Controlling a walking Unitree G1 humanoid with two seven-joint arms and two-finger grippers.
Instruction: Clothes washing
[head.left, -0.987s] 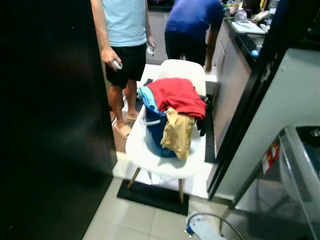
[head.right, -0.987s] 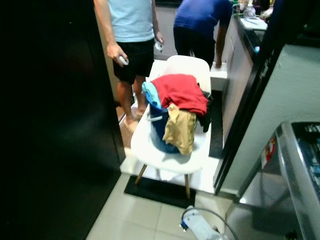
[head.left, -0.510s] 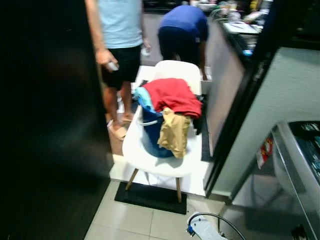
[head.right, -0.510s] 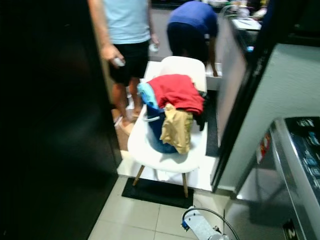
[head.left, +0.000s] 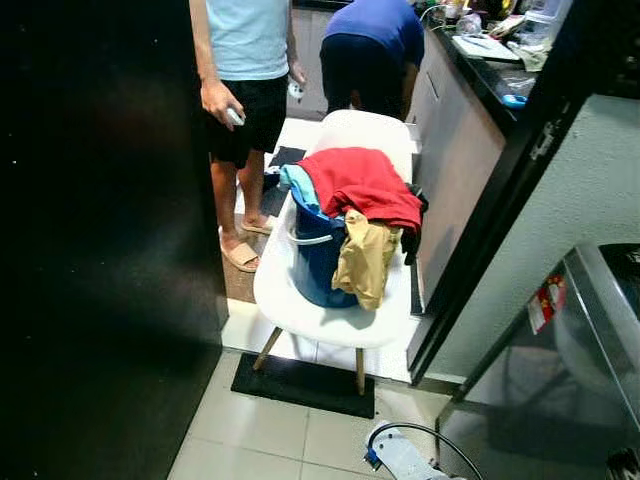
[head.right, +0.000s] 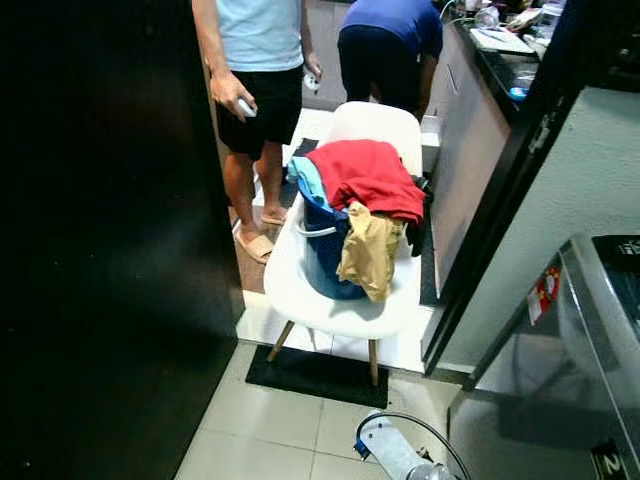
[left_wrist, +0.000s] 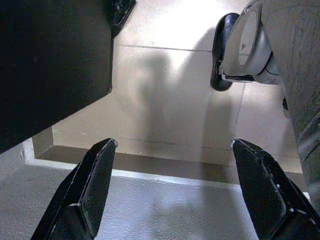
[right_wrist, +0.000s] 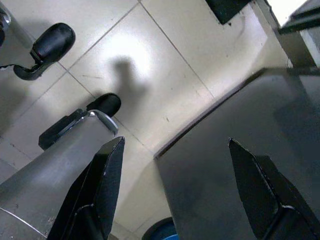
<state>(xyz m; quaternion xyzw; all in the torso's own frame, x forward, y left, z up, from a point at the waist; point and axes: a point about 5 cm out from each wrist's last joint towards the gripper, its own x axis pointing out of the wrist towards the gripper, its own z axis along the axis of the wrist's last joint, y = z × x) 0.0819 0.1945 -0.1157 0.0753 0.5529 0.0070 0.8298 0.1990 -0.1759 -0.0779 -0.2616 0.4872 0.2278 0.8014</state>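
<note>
I see the blue bucket (head.left: 318, 268) of clothes on the white chair (head.left: 300, 310), with a red garment (head.left: 362, 184) on top. The left gripper (left_wrist: 172, 185) and right gripper (right_wrist: 175, 187) hang over the floor tiles (left_wrist: 165, 85), both spread wide and holding nothing.

Smooth white plastic chair (head.left: 300, 300) w/ wooden legs is holding a glossy blue plastic bucket (head.left: 318, 262); soft matt cloth, red (head.left: 362, 184) and tan (head.left: 364, 260), is draping over it. Pale floor tiles (head.left: 270, 435) are shining; at 4 o'clock, washer (head.right: 600, 330) is gleaming like metal.
</note>
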